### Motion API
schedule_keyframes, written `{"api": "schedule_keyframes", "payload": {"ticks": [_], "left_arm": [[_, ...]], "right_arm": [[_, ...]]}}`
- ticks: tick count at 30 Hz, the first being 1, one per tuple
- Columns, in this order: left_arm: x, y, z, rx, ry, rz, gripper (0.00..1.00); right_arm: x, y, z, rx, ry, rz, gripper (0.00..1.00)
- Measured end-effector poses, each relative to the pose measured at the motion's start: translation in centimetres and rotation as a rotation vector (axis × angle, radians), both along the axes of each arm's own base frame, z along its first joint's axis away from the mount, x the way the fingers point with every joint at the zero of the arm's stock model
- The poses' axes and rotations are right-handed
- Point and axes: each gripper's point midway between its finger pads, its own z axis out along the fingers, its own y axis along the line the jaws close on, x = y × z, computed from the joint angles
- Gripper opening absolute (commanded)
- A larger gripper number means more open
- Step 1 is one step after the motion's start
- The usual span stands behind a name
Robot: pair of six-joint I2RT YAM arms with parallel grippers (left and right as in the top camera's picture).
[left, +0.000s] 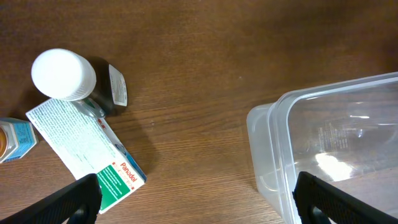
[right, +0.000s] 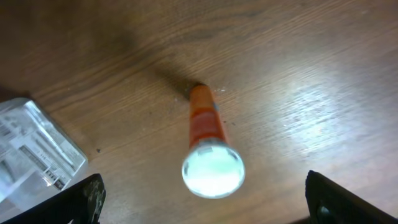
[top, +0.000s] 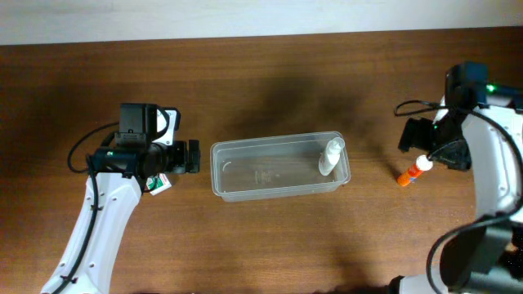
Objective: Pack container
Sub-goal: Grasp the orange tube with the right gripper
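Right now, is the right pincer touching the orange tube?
Apart. Right wrist view: the orange tube sits between the open fingers of the right pincer, with bare table showing on both sides.

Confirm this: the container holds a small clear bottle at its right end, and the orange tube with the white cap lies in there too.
No: the orange tube is outside the container, on the table to its right, as the overhead view shows. The small clear bottle is indeed at its right end.
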Motion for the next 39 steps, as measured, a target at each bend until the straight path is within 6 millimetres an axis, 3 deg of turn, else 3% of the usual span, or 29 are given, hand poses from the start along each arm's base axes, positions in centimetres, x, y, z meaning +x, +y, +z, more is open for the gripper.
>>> {"api": "schedule_keyframes", "payload": {"ticks": [4, 9, 14, 19, 22, 30, 35, 38, 39], "left_arm": [[0.0, 0.0, 0.0, 0.0, 0.0, 0.0, 0.99], [0.0, 0.0, 0.0, 0.0, 0.0, 0.0, 0.99], [0.0, 0.0, 0.0, 0.0, 0.0, 0.0, 0.99], [0.0, 0.0, 0.0, 0.0, 0.0, 0.0, 0.99], [0.0, 0.0, 0.0, 0.0, 0.0, 0.0, 0.99], [0.0, 0.0, 0.0, 0.0, 0.0, 0.0, 0.99], [0.0, 0.0, 0.0, 0.0, 0.001, 0.0, 0.99], [0.0, 0.0, 0.0, 0.0, 0.0, 0.0, 0.99], [0.0, 0.0, 0.0, 0.0, 0.001, 0.0, 0.99]], "right_arm": [[0.2, 0.2, -2.1, 0.028, 0.06, 0.003, 0.91], [0.3, 0.3, -4.4, 0.057, 0.132, 0.003, 0.76], [0.3, 0.5, -4.7, 0.066, 0.139, 0.005, 0.47], [0.2, 0.5, -4.7, 0.067, 0.142, 0.001, 0.32], [0.1, 0.5, -4.7, 0.069, 0.146, 0.003, 0.25], [-0.2, 0.6, -4.6, 0.072, 0.159, 0.002, 0.18], [-1.5, 1.7, -3.7, 0.11, 0.196, 0.048, 0.18], [-2.2, 3.1, -1.0, 0.106, 0.161, 0.102, 0.18], [-2.4, 4.0, 0.9, 0.091, 0.112, 0.138, 0.18]]}}
